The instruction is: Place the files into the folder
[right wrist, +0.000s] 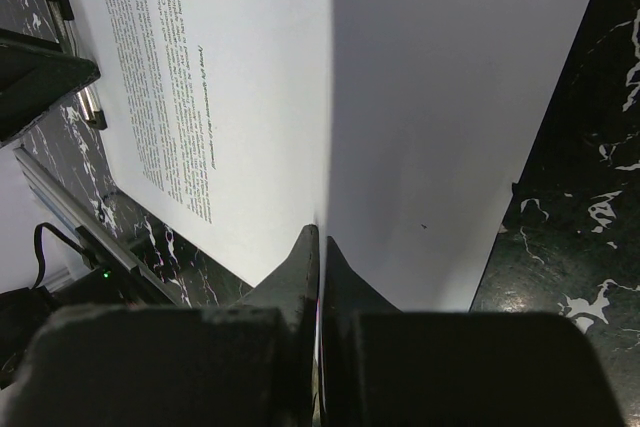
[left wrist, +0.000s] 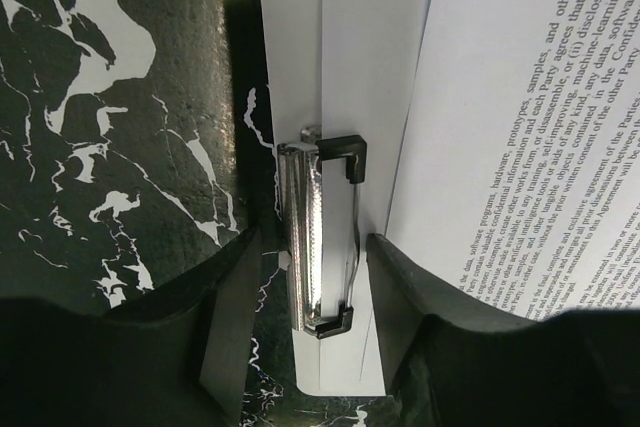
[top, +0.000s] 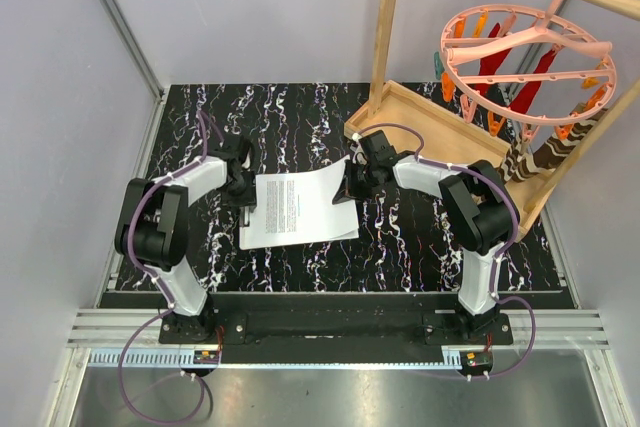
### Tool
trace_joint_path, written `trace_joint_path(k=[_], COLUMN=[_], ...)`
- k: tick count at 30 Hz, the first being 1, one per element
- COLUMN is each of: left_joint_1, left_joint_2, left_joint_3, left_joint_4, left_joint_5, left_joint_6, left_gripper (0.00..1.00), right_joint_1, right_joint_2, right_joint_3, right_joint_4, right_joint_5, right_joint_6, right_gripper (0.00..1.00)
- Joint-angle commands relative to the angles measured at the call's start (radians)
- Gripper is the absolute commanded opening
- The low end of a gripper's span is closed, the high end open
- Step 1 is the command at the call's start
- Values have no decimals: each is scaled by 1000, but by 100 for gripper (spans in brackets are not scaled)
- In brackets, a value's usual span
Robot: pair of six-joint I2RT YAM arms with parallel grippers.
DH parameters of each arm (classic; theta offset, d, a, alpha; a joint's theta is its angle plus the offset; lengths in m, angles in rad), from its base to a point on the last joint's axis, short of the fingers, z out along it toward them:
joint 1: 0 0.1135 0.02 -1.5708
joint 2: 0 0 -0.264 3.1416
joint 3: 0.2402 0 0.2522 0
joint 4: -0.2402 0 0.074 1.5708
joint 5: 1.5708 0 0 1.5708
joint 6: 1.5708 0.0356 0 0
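- Top external view: the left end effector (top: 244,195) sits at the left short edge of the folder (top: 335,234), which lies flat mid-surface (top: 400,242) on black marbled vinyl.
- Left wrist view: its two fingers (left wrist: 232,332) stand on either side of the metal clip (left wrist: 316,239), close to it. I cannot tell whether they press it.
- The files (top: 292,205) lie text-up on the folder, with their left edge beside the clip, not under it.
- The right edge of the files is lifted and curls upward off the board.
- The right end effector (top: 352,187) is pinched closed on that raised edge. In the right wrist view the fingertips (right wrist: 305,257) meet on the paper.
- At the back right, close to the folder, are a shallow wooden tray (top: 450,119) and a pink peg hanger (top: 520,52).
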Motion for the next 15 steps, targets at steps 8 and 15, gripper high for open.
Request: trace_joint_path(k=[8,15], left_joint_1=[-15,-6], left_joint_2=[86,61], left_joint_3=[18,1], left_joint_4=[-5,3], left_joint_5=[-12,24], left_joint_6=[-6,-4], left_gripper=[20,0], right_joint_1=[-5,-4], right_joint_2=[37,56], right_joint_3=[28,22], right_joint_4=[40,55], right_joint_5=[-17,-25], right_joint_6=[-6,-2], right_gripper=[0,9])
